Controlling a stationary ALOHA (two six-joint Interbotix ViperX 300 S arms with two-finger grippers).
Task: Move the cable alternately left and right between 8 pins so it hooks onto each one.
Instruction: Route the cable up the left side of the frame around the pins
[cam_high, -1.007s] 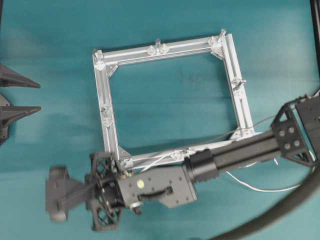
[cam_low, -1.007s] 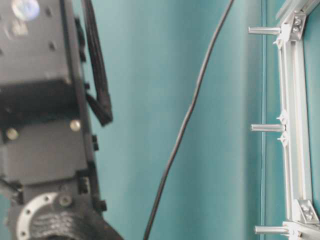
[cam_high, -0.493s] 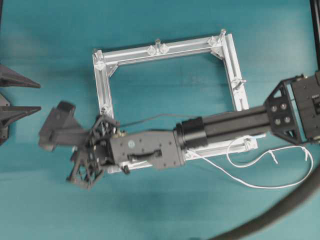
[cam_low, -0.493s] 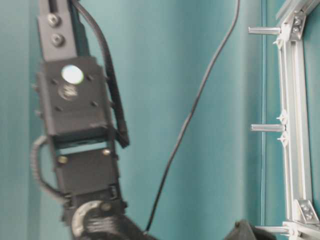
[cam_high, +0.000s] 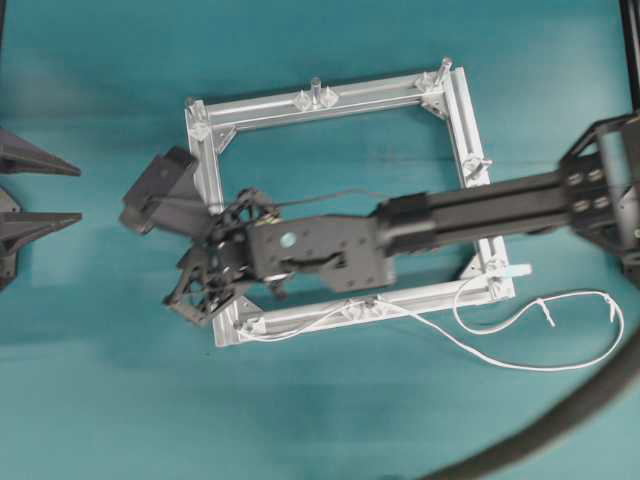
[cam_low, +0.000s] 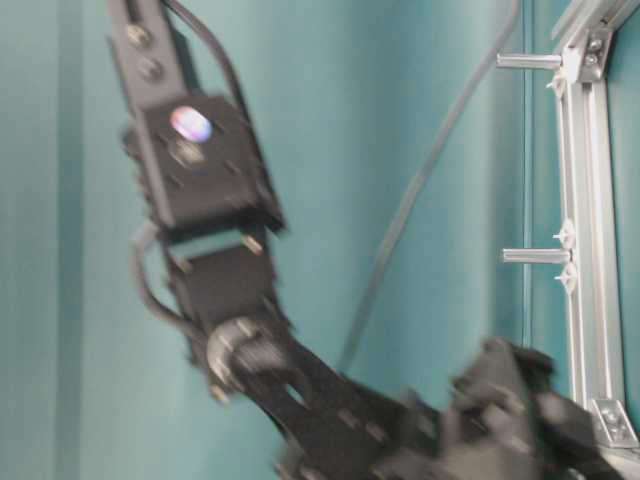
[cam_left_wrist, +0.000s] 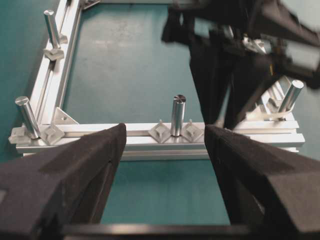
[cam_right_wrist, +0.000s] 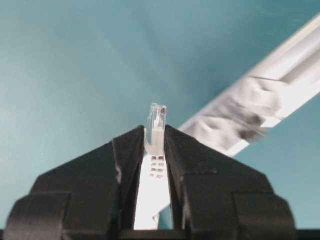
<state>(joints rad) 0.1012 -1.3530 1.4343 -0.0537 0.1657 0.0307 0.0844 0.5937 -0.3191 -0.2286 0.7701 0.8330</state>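
The silver square frame (cam_high: 330, 100) lies mid-table with upright pins such as the top-middle one (cam_high: 315, 88) and the right-rail one (cam_high: 485, 160). The white cable (cam_high: 470, 350) runs along the near rail from the bottom-left corner, then loops loose on the table at the right. My right gripper (cam_high: 195, 290) reaches across the frame to the left rail. In the right wrist view it (cam_right_wrist: 154, 132) is shut on the cable's clear plug (cam_right_wrist: 156, 117). My left gripper (cam_high: 60, 192) waits open at the left edge, facing a left-rail pin (cam_left_wrist: 177, 115).
A thick dark hose (cam_high: 560, 420) curves along the bottom right. The right arm (cam_high: 480, 205) spans the frame's opening. In the table-level view two pins (cam_low: 535, 256) stick out from the frame (cam_low: 590, 200), with the blurred right arm (cam_low: 210, 170) beside them.
The right arm swung from outside the frame's bottom-left corner up to the left rail, carrying the plug. The cable now trails along the near rail. The left gripper stayed put.
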